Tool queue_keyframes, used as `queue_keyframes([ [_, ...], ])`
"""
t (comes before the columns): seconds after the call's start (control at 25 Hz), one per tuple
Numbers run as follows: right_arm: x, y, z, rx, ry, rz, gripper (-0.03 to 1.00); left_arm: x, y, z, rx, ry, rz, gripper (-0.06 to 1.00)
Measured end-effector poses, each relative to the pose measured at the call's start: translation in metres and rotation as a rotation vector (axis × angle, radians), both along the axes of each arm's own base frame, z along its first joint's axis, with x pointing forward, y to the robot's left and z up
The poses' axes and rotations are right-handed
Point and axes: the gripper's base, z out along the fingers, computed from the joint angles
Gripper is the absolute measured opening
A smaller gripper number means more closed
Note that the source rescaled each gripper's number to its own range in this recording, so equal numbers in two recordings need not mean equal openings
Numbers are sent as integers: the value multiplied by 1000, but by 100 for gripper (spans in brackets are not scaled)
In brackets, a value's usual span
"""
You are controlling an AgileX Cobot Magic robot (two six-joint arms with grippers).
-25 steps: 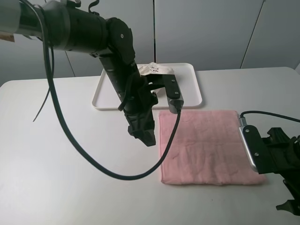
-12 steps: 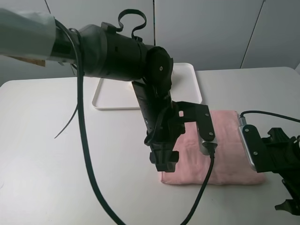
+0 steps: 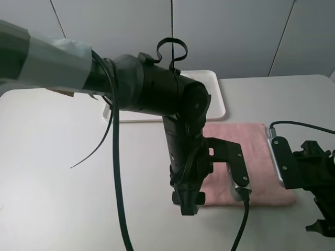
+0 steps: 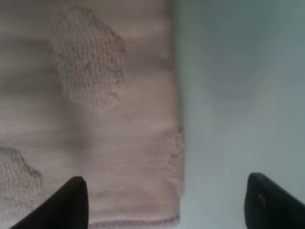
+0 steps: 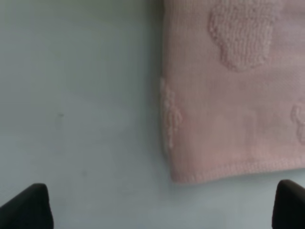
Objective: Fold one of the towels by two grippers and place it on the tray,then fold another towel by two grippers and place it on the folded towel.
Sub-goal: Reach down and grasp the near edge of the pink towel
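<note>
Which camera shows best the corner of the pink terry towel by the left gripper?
The left wrist view: the corner of the pink terry towel shows between the fingertips of the open left gripper, though blurred. In the exterior high view the black left arm hides that corner. The right wrist view shows only another corner.

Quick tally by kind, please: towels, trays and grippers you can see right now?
Towels: 1, the pink towel
Trays: 1, the white tray
Grippers: 2, the left gripper and the right gripper
Total: 4
The left arm hides part of the tray.
</note>
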Motion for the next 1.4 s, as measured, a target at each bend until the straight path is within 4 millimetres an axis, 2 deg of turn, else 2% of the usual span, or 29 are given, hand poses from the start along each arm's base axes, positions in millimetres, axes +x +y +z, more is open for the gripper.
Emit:
queue_keyframes([
  [0.32, 0, 0, -1, -1, 0, -2, 100, -17, -7, -16, 85, -24, -25, 86],
  [0.44, 0, 0, -1, -1, 2, -2, 100, -17, -7, -21, 111, -36, -21, 86],
  [0.72, 1, 0, -3, -7, 12, 24, 100, -17, -6, -21, 115, -41, -13, 86],
  [1.4, 8, 4, -33, -17, 98, 99, 100, -16, -8, -21, 101, -50, -9, 86],
])
